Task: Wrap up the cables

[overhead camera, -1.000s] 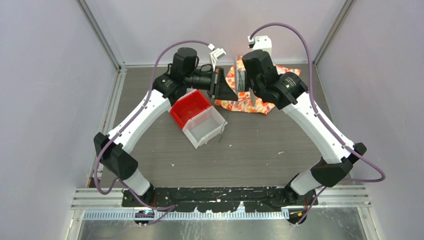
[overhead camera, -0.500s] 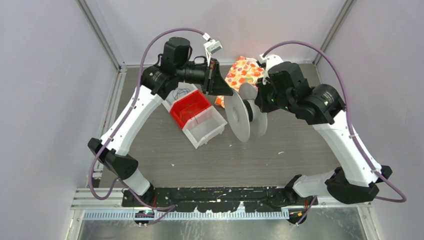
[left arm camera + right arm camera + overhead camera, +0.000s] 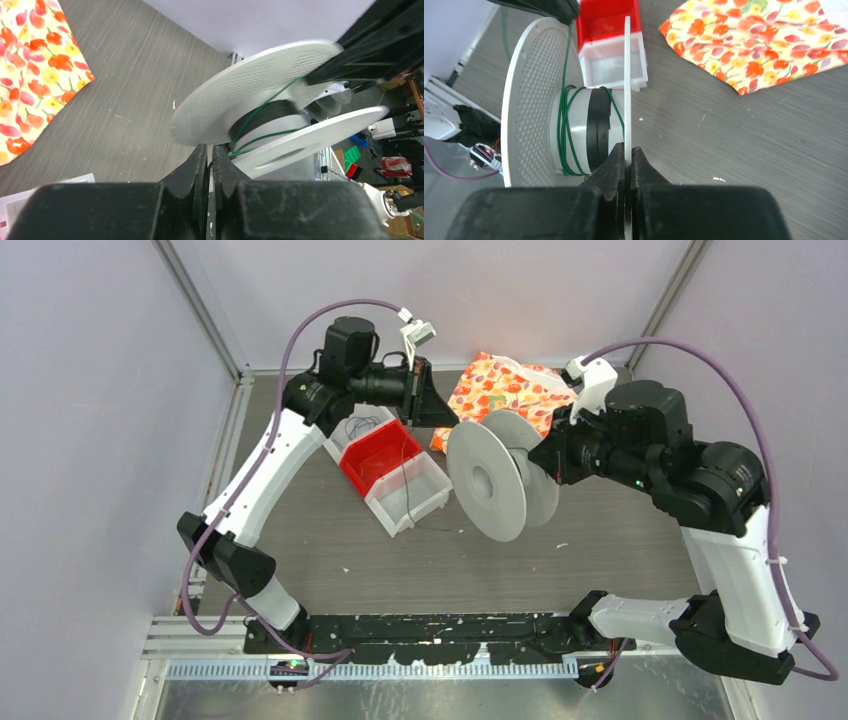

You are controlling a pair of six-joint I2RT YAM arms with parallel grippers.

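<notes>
A thin dark-green cable (image 3: pixel 406 485) hangs from my left gripper (image 3: pixel 441 416) down over the bins, and another wire lies in loops (image 3: pixel 361 426) behind the red bin. In the left wrist view my left gripper (image 3: pixel 210 149) is slightly open around the cable (image 3: pixel 207 172), which runs on to the hub of a white spool (image 3: pixel 250 85). My right gripper (image 3: pixel 628 149) is shut on the rim of the spool's thin flange (image 3: pixel 627 65) and holds the spool (image 3: pixel 487 480) in the air. A few turns of cable (image 3: pixel 565 131) are wound on the hub.
A red bin (image 3: pixel 379 453) and a clear white bin (image 3: pixel 412 497) stand side by side left of the spool; both also show in the right wrist view, the red bin (image 3: pixel 608 19) and the white bin (image 3: pixel 614 67). A floral cloth (image 3: pixel 506 390) lies at the back.
My right arm has swung the spool out from over the cloth, up and toward the near side, so it looms larger. My left gripper has stayed near the back, with the cable between its jaws.
</notes>
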